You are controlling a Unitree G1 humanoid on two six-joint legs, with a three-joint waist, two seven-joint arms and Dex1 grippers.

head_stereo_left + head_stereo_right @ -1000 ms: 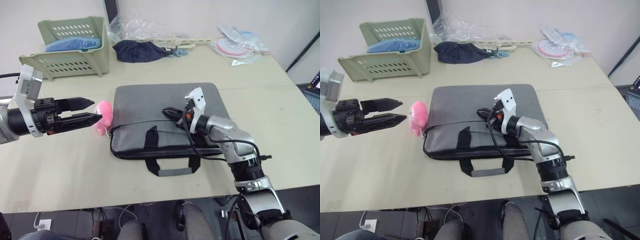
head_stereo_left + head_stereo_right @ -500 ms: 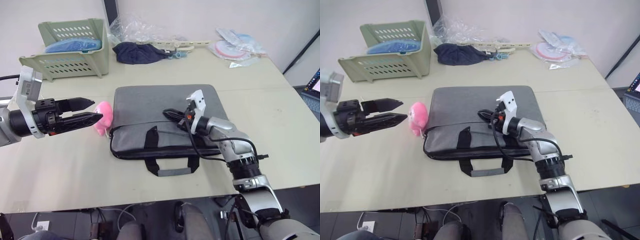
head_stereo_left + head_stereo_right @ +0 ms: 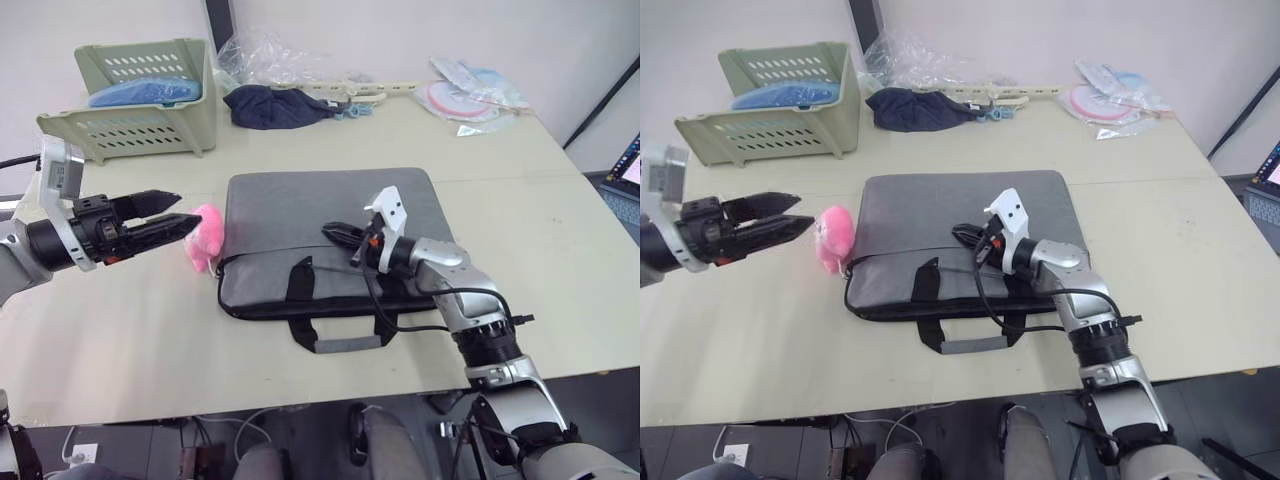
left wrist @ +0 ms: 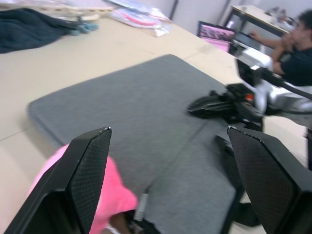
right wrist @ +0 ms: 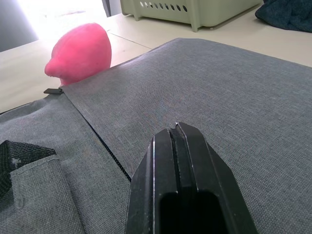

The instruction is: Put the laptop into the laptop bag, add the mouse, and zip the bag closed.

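Beige table (image 3: 120,330) against pale wall (image 3: 420,30)

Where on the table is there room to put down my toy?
Bare tabletop lies right of the laptop bag, and along the near edge in front of its handles. The back is crowded: green basket, navy cloth, plastic packets. The pink plush crowds the bag's left.

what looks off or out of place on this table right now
Little stands out. A pink plush lies tight against the left edge of the grey laptop bag, at the zipper's end, where it could get in the way. The bag lies flat. The left end effector hovers open beside the plush; the right end effector rests shut over the bag.
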